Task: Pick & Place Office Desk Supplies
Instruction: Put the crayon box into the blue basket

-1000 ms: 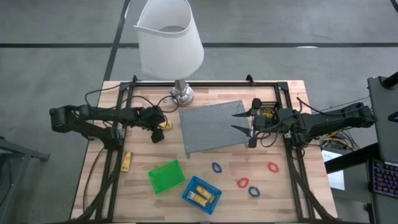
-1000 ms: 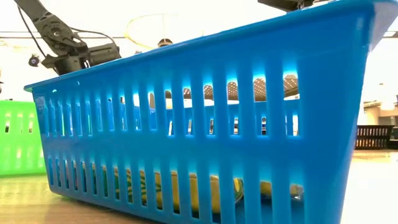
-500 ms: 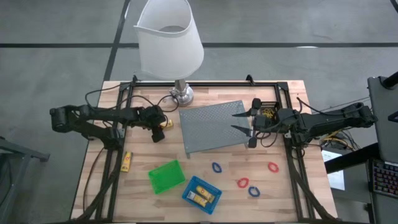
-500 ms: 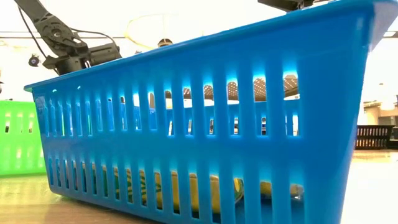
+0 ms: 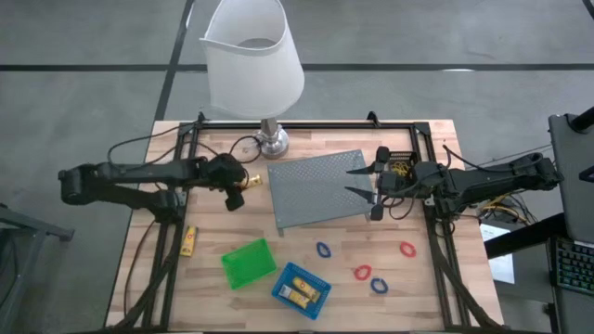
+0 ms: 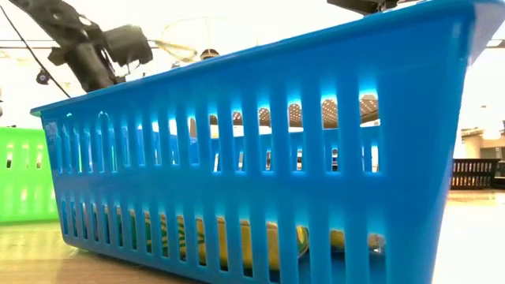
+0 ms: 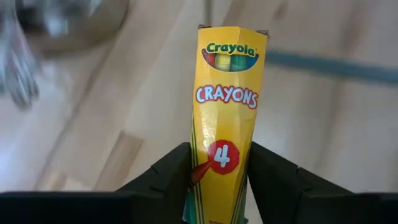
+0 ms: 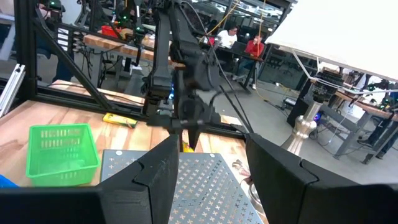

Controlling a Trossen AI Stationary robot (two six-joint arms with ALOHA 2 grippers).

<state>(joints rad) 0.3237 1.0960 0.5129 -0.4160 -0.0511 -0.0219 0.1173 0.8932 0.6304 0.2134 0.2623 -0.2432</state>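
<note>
nearest the front edge of the table [image 5: 422, 288] a blue bin [image 5: 300, 289] is set, two yellow crayon packs being seen inside it; in the low view its slotted wall [image 6: 260, 158] fills most of the frame. just beside it, toward the left, a green bin [image 5: 248, 263] is placed. red and blue loops [image 5: 362, 273] are scattered on the wood right of the bins, apart from one another. another yellow crayon pack [image 5: 189, 240] is found lying flat near the left edge. mid-table, a grey mesh tray [image 5: 320, 188] is laid. the left gripper [image 5: 237, 183] is held above the wood just left of the tray, its fingers [image 7: 165, 174] pinched on a yellow crayon box [image 7: 226, 118], printed "crayola crayons 4", which is clamped at its lower part and stands out past the fingertips. the right gripper [image 5: 357, 181] is stationed over the tray's right edge, fingers spread with nothing between them; in its wrist view the pads [image 8: 158, 168] are seen wide apart. a black bin [image 5: 399, 164] with yellow rubber bands is noted behind the right wrist. at the far edge a white-shaded lamp [image 5: 252, 60] is stood on a metal base.
</note>
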